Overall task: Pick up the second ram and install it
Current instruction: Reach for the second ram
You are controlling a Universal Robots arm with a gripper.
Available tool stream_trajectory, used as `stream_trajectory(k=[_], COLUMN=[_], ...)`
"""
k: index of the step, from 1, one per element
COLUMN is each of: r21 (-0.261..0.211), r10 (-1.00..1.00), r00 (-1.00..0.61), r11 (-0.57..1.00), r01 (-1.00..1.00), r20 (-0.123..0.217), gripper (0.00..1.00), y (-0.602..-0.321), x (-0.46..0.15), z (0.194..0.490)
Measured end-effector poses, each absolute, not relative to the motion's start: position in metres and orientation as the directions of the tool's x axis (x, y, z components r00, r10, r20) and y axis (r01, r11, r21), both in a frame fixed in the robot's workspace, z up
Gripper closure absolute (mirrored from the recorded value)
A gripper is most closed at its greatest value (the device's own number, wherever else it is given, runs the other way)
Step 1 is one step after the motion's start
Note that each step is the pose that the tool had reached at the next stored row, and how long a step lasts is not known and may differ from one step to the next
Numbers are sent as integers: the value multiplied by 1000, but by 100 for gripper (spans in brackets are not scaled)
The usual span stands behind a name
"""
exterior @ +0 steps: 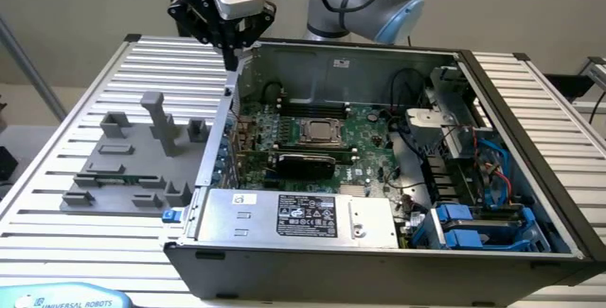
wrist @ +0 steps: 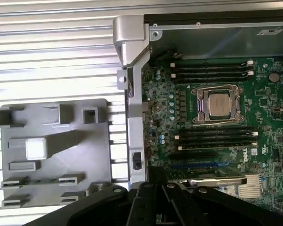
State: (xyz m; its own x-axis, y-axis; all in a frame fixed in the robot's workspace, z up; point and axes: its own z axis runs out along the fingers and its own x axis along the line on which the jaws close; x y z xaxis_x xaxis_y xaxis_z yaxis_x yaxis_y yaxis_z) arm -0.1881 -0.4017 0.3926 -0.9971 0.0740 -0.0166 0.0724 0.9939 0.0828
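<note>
A ribbed metal tabletop (exterior: 67,116) (wrist: 52,61) stretches below the claw and carries everything else. On it lies an open computer case (exterior: 379,272) (wrist: 129,37), and the claw hangs high above the case's rear corner at the exterior view's left. The green motherboard (exterior: 365,134) (wrist: 269,113) fills the case floor, below the claw and off to the exterior view's right of it. A grey moulded holder (exterior: 113,166) (wrist: 85,155) sits on the tabletop just outside the case wall, lower than the claw and to the exterior view's left of it. A silver power supply (exterior: 303,216) lies along the case's near side, at the exterior view's front left. The claw (exterior: 230,52) (wrist: 161,193) itself is black, with its fingers pressed together and nothing seen between them. The processor (exterior: 322,130) (wrist: 219,103) sits in its socket with long black memory slots (wrist: 214,138) on both sides, all well below the claw. The second ram (exterior: 128,178) appears as a thin green strip lying in the holder, well apart from the claw and untouched.
</note>
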Motion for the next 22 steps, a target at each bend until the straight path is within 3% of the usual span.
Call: stream_trajectory(k=[22], r21=[46], r10=[73], r00=[-997], r11=[996], r01=[72], r20=[-19], gripper=[89], y=[-410], x=[-288], z=[388])
